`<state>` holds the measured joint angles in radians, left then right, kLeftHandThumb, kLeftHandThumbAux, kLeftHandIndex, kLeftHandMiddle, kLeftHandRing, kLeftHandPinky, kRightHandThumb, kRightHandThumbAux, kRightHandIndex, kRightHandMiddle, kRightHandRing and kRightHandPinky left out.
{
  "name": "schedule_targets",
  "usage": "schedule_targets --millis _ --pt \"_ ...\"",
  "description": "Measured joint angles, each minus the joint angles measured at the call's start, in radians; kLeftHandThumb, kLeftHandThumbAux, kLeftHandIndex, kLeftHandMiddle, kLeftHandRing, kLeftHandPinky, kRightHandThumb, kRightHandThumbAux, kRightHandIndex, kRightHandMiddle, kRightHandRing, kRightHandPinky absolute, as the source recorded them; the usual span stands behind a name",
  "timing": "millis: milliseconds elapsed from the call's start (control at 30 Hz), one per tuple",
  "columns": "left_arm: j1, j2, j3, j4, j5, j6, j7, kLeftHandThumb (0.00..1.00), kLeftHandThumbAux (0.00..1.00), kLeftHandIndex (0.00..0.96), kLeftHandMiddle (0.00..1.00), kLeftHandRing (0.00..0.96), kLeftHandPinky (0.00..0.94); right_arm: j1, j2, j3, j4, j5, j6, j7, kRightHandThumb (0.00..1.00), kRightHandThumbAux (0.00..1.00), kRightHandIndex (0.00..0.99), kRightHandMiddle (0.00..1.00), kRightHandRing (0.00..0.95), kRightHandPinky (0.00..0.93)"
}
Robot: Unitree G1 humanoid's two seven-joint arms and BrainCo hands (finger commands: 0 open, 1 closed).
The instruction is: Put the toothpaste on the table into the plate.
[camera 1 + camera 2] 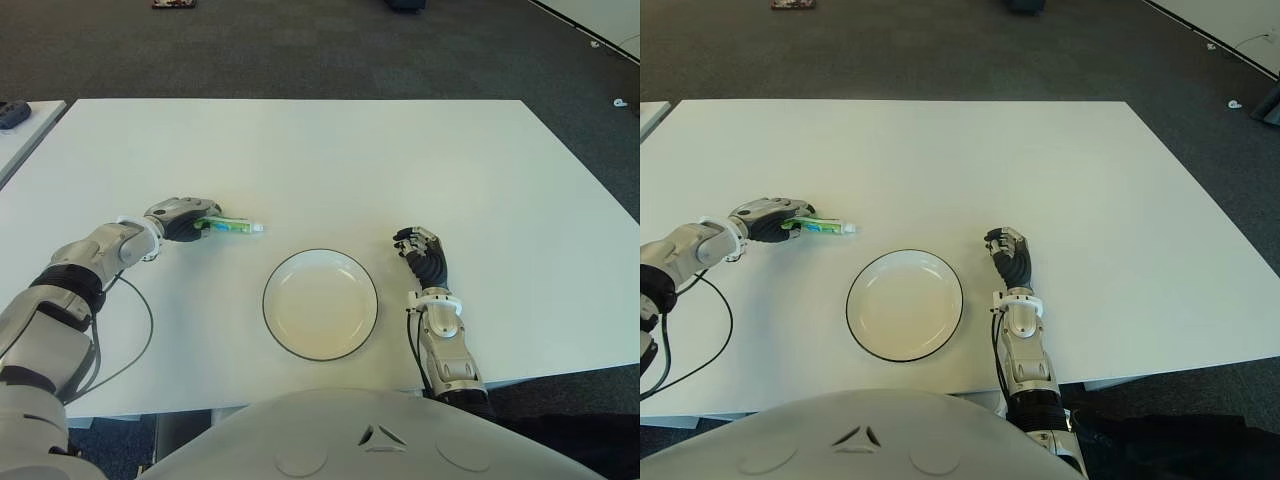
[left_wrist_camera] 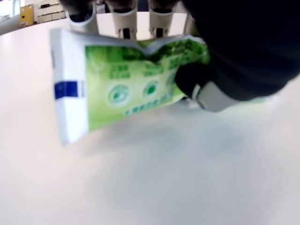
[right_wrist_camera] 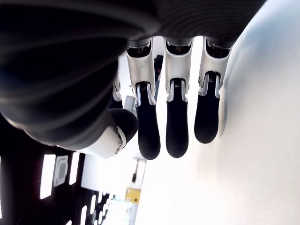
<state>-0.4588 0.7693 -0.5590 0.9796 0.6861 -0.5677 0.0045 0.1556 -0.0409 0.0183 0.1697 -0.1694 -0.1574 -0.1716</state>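
Left of frame centre, left hand point(image 1: 183, 217) w/ fingers curled round the green toothpaste point(image 1: 232, 226), tube lying on white table point(image 1: 400, 170), cap end toward plate point(image 1: 320, 303). Plate at lower centre, apart from tube. Right hand point(image 1: 423, 255) right of plate, fingers loosely extended, holding nothing.

Plate point(image 1: 320, 303) on the surface point(image 1: 400, 170), near its front edge and about midway across. Toothpaste point(image 1: 232, 226) lying flat on the surface, behind and to the left of the plate, apart from its rim, cap end toward the plate. Left robot hand point(image 1: 182, 218) at the tube's far-left end, fingers point(image 2: 124, 18) and thumb closed around it. Right robot hand point(image 1: 422, 254) just right of the plate, fingers relaxed, holding nothing
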Motion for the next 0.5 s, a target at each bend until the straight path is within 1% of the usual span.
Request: schedule_targets --millis 300,500 --pt "0.027 -0.018 0.051 -0.009 -0.048 0.007 0.002 0.712 0.713 0.436 0.787 0.793 0.781 -0.001 0.0 -0.001 0.006 -0.001 0.0 -0.003 0.713 0.731 0.424 0.479 0.471 0.482" --pt "0.052 -0.04 0.102 -0.009 -0.101 0.01 0.0 0.711 0.713 0.437 0.788 0.792 0.772 -0.004 0.001 -0.001 0.011 -0.002 -0.001 -0.01 0.713 0.731 0.424 0.484 0.477 0.487"
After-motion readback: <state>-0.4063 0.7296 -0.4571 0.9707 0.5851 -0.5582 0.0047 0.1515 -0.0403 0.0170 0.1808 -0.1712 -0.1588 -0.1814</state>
